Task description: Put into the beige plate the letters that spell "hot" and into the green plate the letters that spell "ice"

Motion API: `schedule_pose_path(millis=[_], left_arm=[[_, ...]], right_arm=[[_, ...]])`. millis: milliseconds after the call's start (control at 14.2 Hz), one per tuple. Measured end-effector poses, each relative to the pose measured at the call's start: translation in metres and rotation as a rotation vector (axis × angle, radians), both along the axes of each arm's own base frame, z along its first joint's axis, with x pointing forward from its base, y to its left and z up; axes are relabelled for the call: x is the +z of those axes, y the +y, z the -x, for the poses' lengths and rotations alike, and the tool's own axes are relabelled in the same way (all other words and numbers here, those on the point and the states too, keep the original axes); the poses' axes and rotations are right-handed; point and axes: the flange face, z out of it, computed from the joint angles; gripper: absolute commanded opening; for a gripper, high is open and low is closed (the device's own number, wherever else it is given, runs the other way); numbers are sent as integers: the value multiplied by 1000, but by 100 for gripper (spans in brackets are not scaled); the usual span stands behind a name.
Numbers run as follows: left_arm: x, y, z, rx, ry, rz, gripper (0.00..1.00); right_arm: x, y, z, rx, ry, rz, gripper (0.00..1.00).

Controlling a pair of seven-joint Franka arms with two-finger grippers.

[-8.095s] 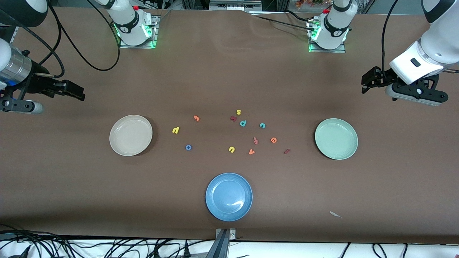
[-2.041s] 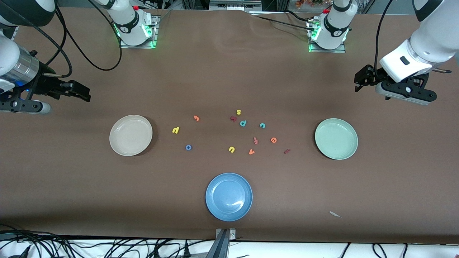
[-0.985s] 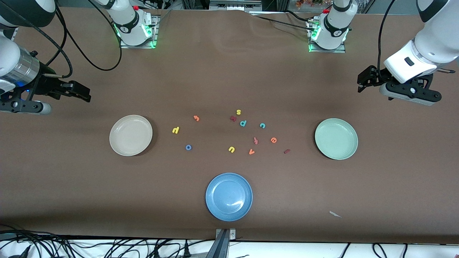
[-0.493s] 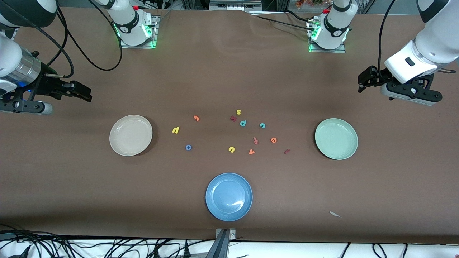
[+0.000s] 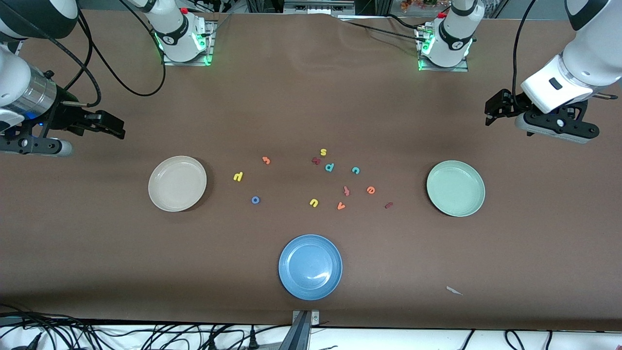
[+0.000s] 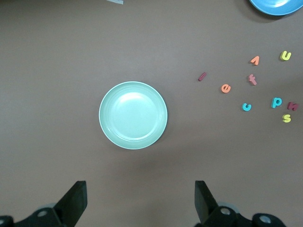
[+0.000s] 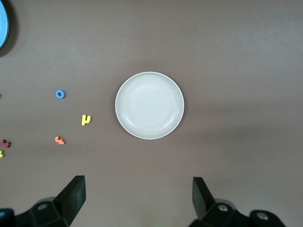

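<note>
The beige plate [image 5: 177,183] [image 7: 149,105] lies toward the right arm's end, the green plate [image 5: 456,188] [image 6: 133,115] toward the left arm's end; both are empty. Between them lie the yellow h [image 5: 237,176], orange t [image 5: 266,160], blue o [image 5: 255,200], dark red i [image 5: 388,205], teal c [image 5: 355,170] and orange e [image 5: 371,190]. My right gripper [image 5: 115,129] [image 7: 137,196] hangs open and empty over bare table close to the beige plate. Close to the green plate, my left gripper [image 5: 492,113] [image 6: 140,198] is open and empty over bare table.
A blue plate [image 5: 310,267] sits nearer the front camera than the letters. Other letters lie among them: yellow s [image 5: 323,152], teal p [image 5: 329,167], yellow u [image 5: 313,202], orange v [image 5: 341,206]. A white scrap [image 5: 454,290] lies near the front edge.
The right gripper has crept slightly toward the table's middle. The left gripper has hardly moved. Plates and letters have not moved.
</note>
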Motion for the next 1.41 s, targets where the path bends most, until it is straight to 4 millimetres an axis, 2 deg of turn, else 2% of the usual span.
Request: schedule_pose_path(millis=[704,985,1408], left_arm=[[0,-1,0,-2,0,0,100],[0,-1,0,-2,0,0,100],[0,-1,0,-2,0,0,100]], right_arm=[[-16,32,0,-12,-6,4,100],[-42,67,1,-66,-14,11,100],[-99,112,0,-152,-35,17,100]])
